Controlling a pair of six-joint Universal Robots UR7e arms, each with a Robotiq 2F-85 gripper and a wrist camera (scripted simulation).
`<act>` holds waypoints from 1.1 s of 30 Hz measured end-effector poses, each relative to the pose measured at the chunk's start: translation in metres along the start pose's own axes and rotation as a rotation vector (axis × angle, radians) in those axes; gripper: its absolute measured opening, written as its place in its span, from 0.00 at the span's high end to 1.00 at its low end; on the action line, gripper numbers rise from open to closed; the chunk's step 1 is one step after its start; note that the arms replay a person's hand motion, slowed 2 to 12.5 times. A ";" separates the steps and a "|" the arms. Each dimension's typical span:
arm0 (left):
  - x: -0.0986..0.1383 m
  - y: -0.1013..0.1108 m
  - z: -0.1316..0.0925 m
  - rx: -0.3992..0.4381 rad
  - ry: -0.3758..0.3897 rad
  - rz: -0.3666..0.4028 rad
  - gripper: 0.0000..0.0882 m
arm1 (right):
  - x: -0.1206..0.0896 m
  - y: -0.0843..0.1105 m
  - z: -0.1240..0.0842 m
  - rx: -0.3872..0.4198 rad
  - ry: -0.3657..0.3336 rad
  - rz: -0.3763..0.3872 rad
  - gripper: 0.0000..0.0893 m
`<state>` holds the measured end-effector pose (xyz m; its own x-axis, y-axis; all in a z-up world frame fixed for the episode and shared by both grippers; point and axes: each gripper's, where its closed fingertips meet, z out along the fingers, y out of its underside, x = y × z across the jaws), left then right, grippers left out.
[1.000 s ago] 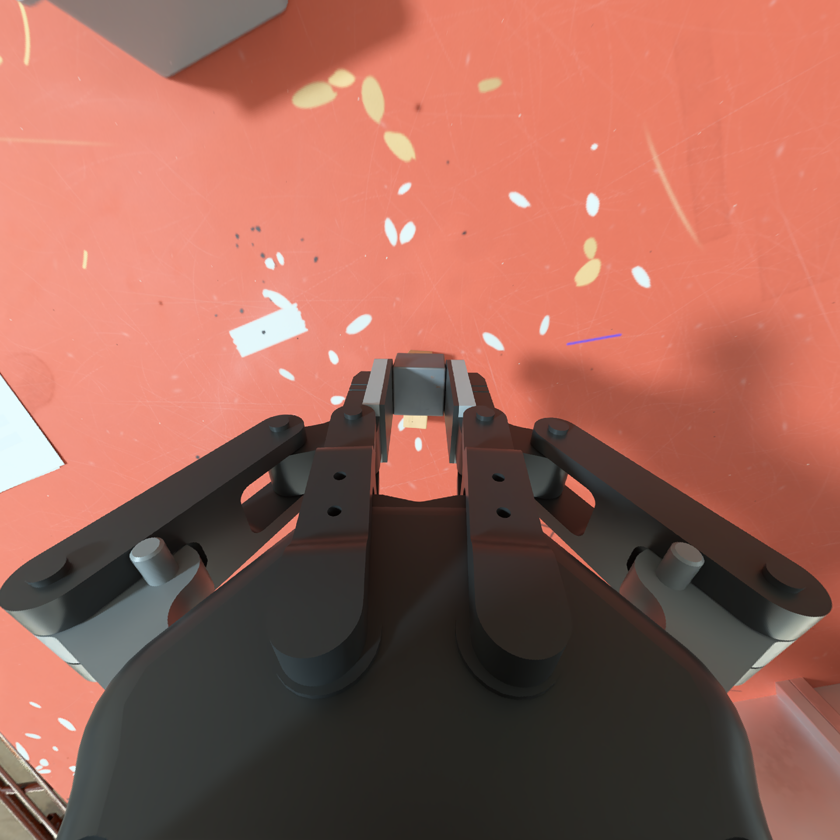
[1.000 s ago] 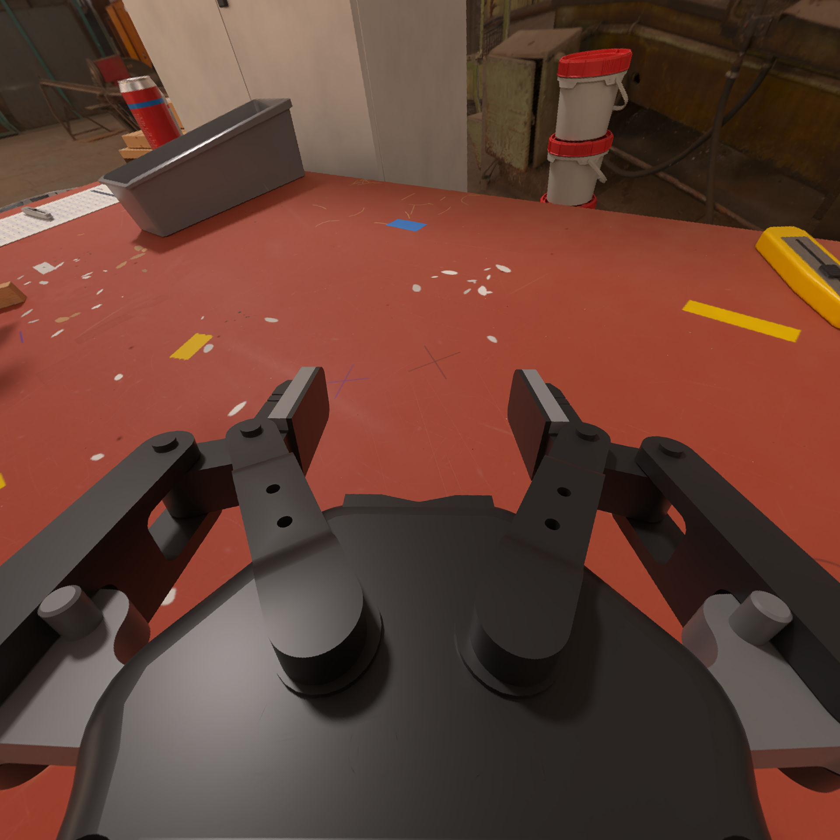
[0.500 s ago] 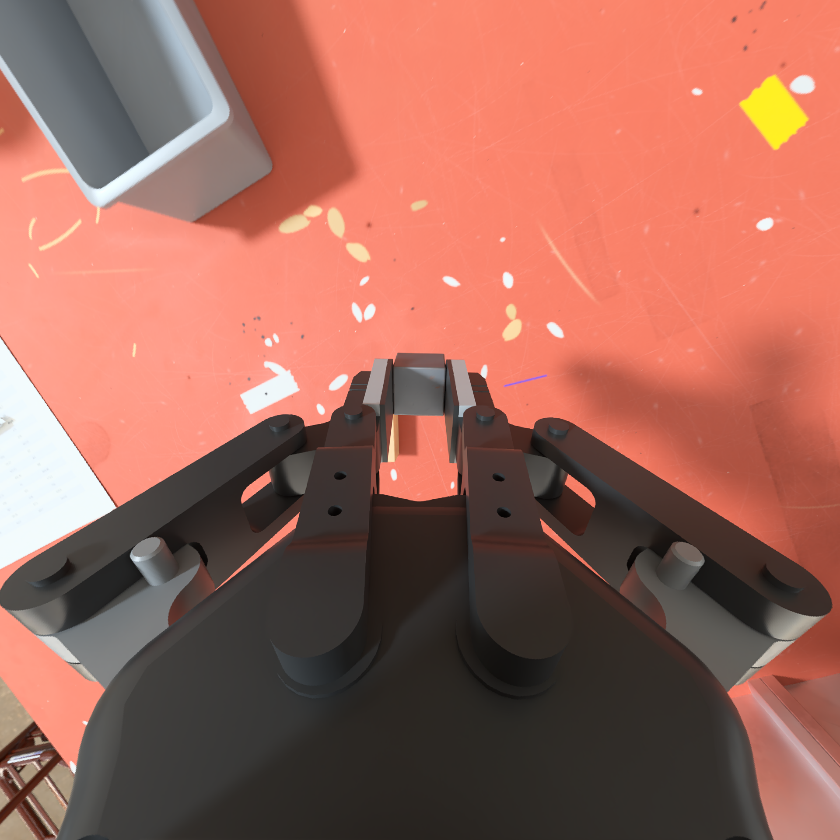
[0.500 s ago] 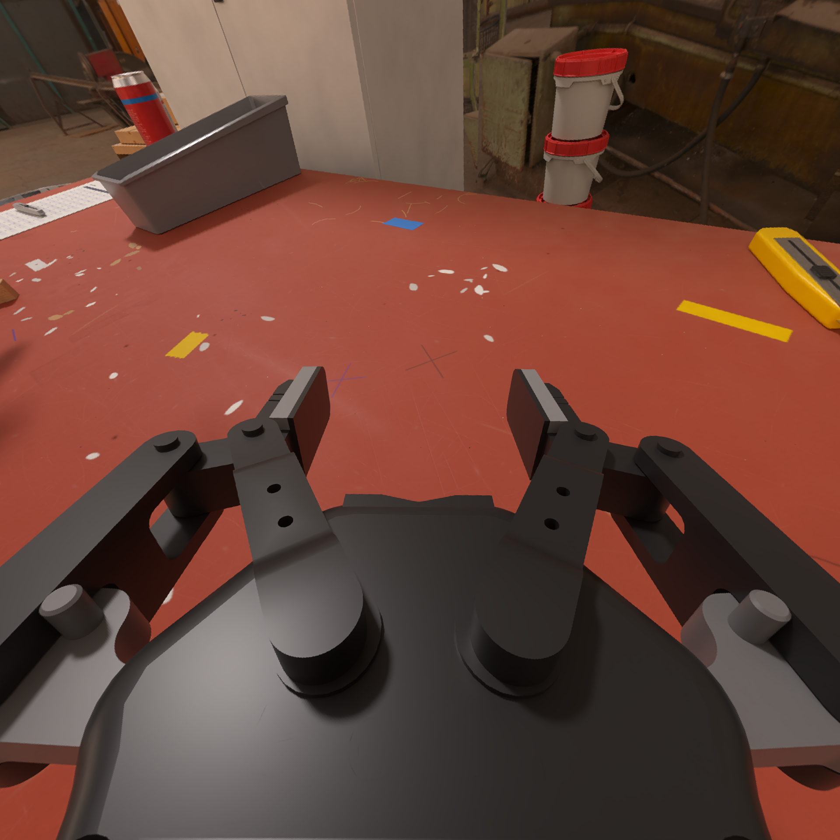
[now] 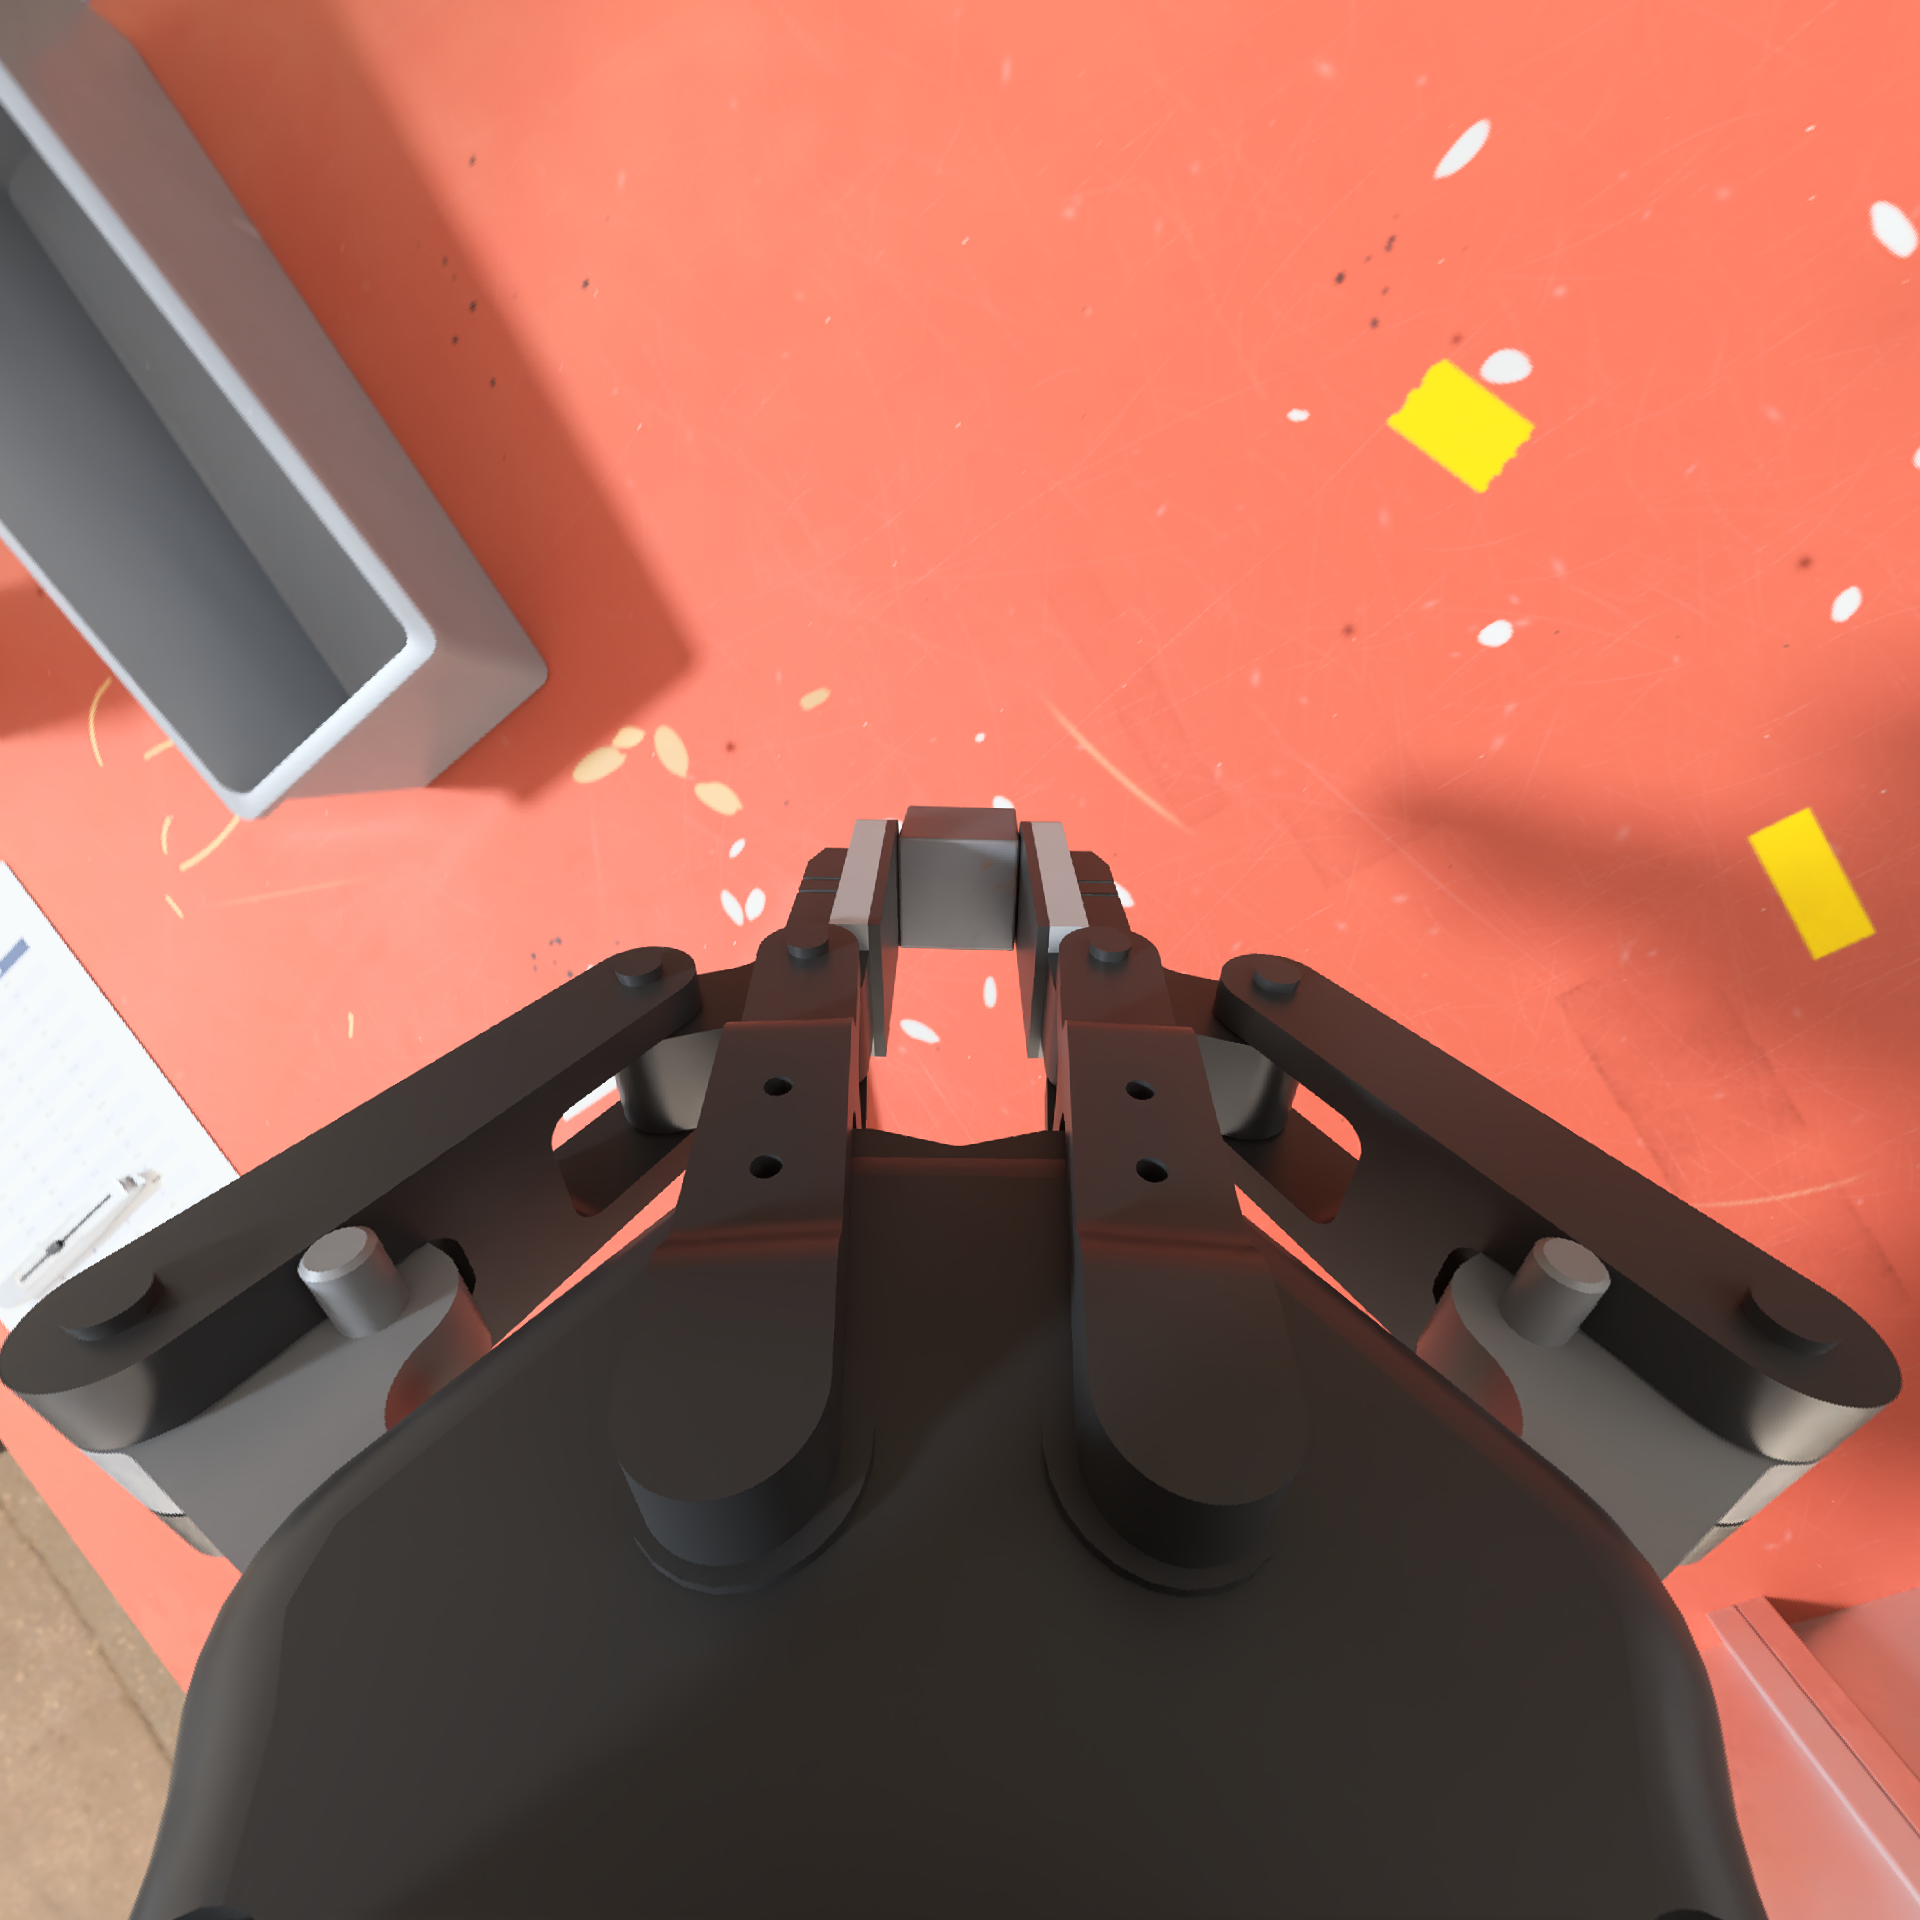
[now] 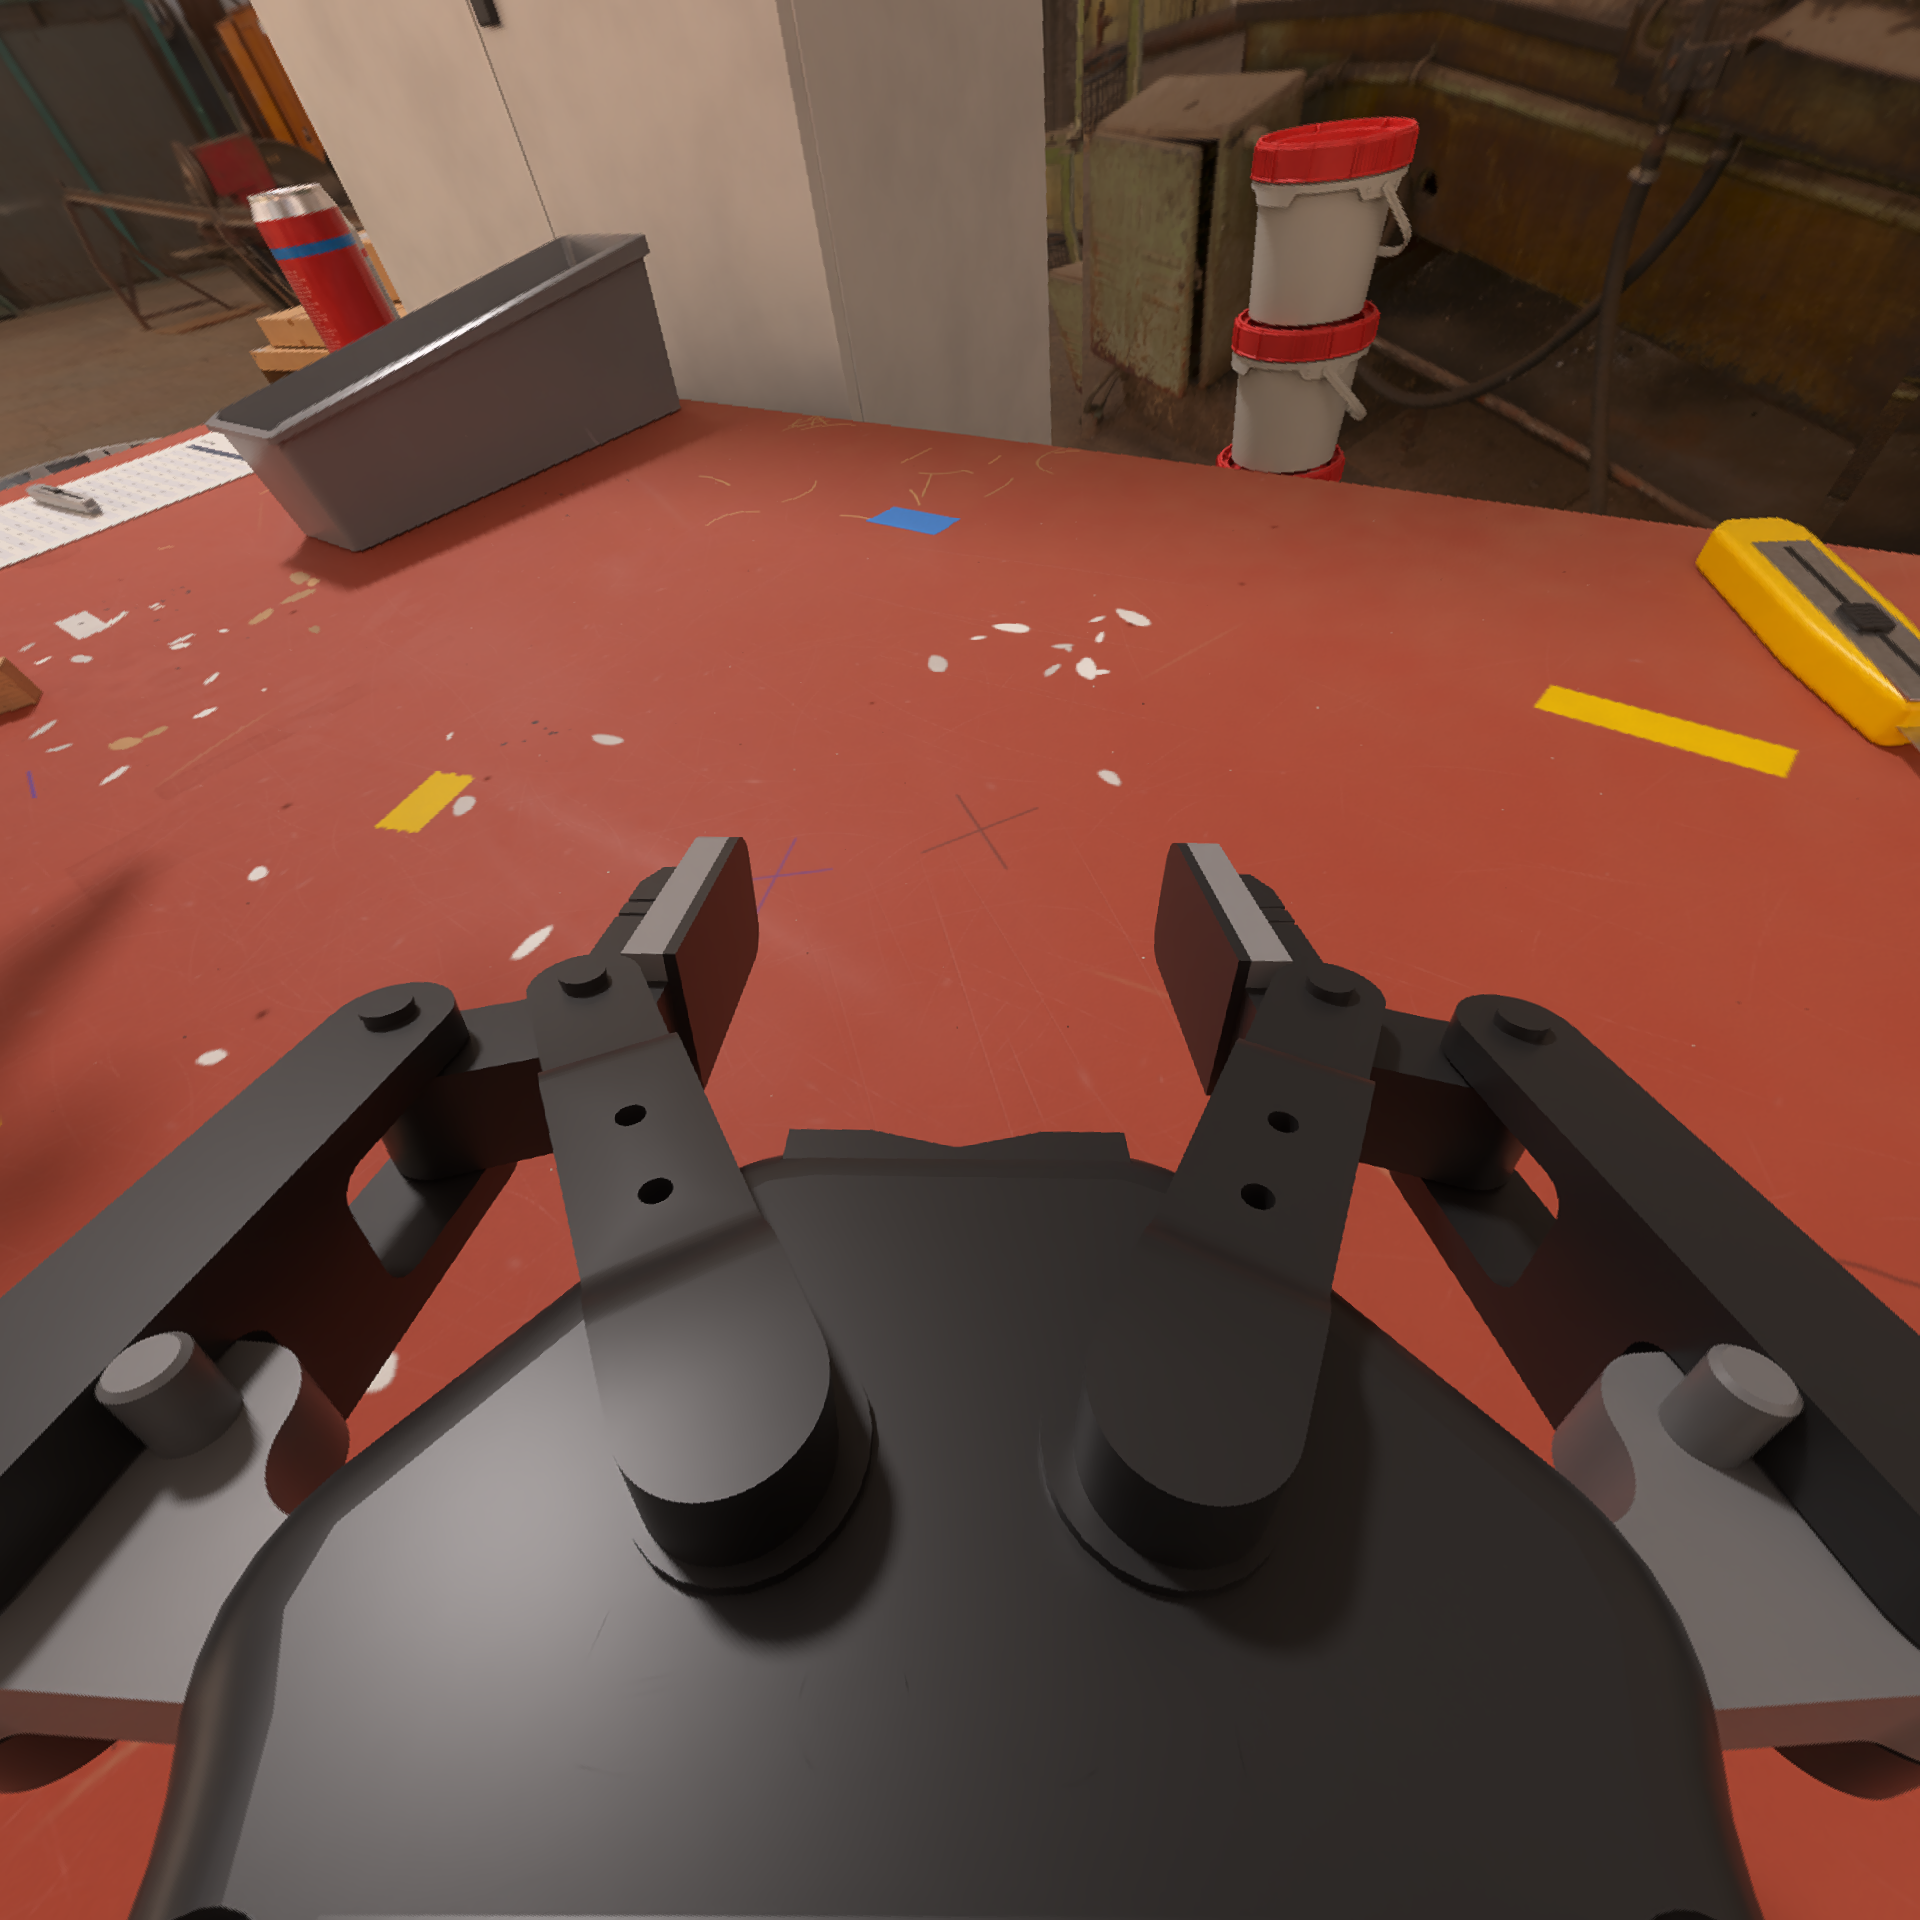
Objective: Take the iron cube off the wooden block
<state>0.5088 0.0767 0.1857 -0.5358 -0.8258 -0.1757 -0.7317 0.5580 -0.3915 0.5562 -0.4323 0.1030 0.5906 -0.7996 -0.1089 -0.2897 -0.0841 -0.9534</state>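
Note:
My left gripper (image 5: pixel 956 883) is shut on the grey iron cube (image 5: pixel 956 878) and holds it high above the red table (image 5: pixel 1039 468). The cube sits between the two pads, near their tips. The wooden block is hidden in the left wrist view. In the right wrist view a corner of the brown wooden block (image 6: pixel 12 688) shows at the far left edge, on the table. My right gripper (image 6: pixel 956 914) is open and empty, low over the table (image 6: pixel 1247 831), far from the block.
A grey bin (image 5: pixel 208 468) lies at upper left below my left gripper; it also shows in the right wrist view (image 6: pixel 457 405). A white sheet (image 5: pixel 73 1122) lies at the left edge. Yellow tape pieces (image 5: pixel 1460 424) and a yellow tool (image 6: pixel 1818 623) lie to the right.
My left gripper has risen with the iron cube, away from the wooden block, which has dropped out of its view. The bin has come further into view. The right gripper has barely moved.

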 end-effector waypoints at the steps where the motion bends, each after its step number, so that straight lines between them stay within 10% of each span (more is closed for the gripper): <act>1: 0.004 -0.004 0.000 0.004 0.001 0.011 0.77 | 0.000 0.000 0.000 -0.001 0.001 0.000 0.24; 33: 0.147 -0.114 0.059 0.227 0.237 0.241 0.77 | 0.006 0.003 -0.006 -0.007 0.016 -0.006 0.24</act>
<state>0.5380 -0.1135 0.1509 -0.7820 -0.6176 -0.0842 -0.4761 0.6790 -0.5589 0.5545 -0.4411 0.1013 0.5799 -0.8087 -0.0986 -0.2914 -0.0929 -0.9521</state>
